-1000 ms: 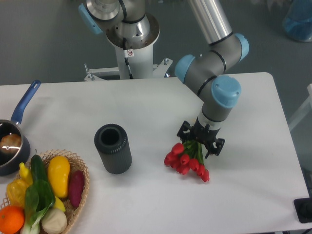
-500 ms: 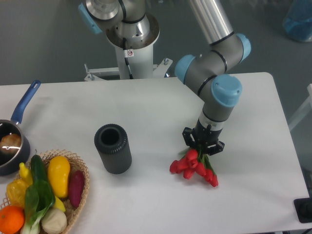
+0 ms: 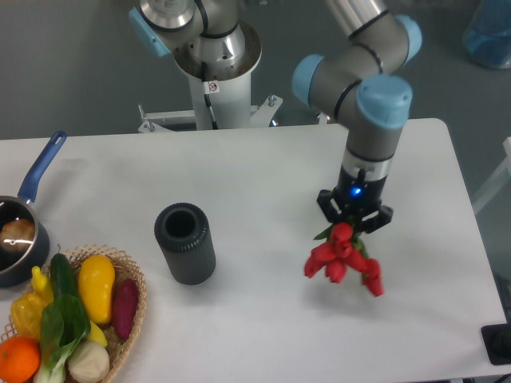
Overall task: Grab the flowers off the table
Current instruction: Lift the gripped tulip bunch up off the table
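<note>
The gripper [image 3: 354, 223] hung in the right half of the frame, a little below centre, pointing down at a slight tilt from a grey wrist with a light-blue cap and a small blue light glowing on its side. Its two fingers were clamped on the flowers [image 3: 343, 258], holding the bunch by the stems just above the heads. The red buds hung below the fingers in a loose cluster that spread toward the lower right, with a bit of green leaf showing at the top of the bunch beside the fingers. A faint shadow lay on the table [image 3: 263, 175] under the bunch, and the buds appeared to hang clear of the surface, though whether the lowest one still touched it could not be told from this angle.

Left of centre stood a dark grey ribbed cylinder [image 3: 185, 243], upright with its open mouth facing up, well apart from the flowers. In the lower left corner sat a wicker basket [image 3: 136, 299] filled with vegetables, among them a yellow one [image 3: 96, 286], a green cucumber [image 3: 67, 294], a purple one [image 3: 124, 307] and an orange [image 3: 17, 357]. Just above the basket, at the left edge, a dark saucepan [image 3: 16, 239] with a blue handle [image 3: 41, 166] rested on the table. The robot's base [image 3: 214, 56] rose behind the far edge of the table in the upper middle of the frame.
</note>
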Motion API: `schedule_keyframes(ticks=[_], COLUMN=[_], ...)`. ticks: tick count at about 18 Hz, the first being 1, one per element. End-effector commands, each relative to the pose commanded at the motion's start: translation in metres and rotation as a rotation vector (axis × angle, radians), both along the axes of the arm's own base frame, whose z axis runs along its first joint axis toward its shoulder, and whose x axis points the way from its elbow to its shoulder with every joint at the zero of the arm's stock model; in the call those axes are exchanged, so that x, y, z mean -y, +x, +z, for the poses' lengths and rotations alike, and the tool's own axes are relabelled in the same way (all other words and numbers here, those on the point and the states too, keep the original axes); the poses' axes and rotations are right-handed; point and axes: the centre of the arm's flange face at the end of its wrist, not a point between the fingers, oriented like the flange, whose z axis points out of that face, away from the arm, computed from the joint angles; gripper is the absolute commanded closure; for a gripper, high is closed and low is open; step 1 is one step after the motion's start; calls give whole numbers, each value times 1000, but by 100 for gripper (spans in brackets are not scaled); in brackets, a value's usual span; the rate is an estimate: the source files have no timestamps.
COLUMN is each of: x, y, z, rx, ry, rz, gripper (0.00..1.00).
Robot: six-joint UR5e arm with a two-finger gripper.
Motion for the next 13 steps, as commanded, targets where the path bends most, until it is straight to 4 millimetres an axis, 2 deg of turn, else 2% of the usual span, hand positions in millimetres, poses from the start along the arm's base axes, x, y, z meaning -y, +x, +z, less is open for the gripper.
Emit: schedule_keyframes(ticks=[6,13], x=[-1,14], y=[-14,-17], z=[56,82], rx=[-58,-9], ry=[-39,-131], rz=[17,-10], gripper=[100,100])
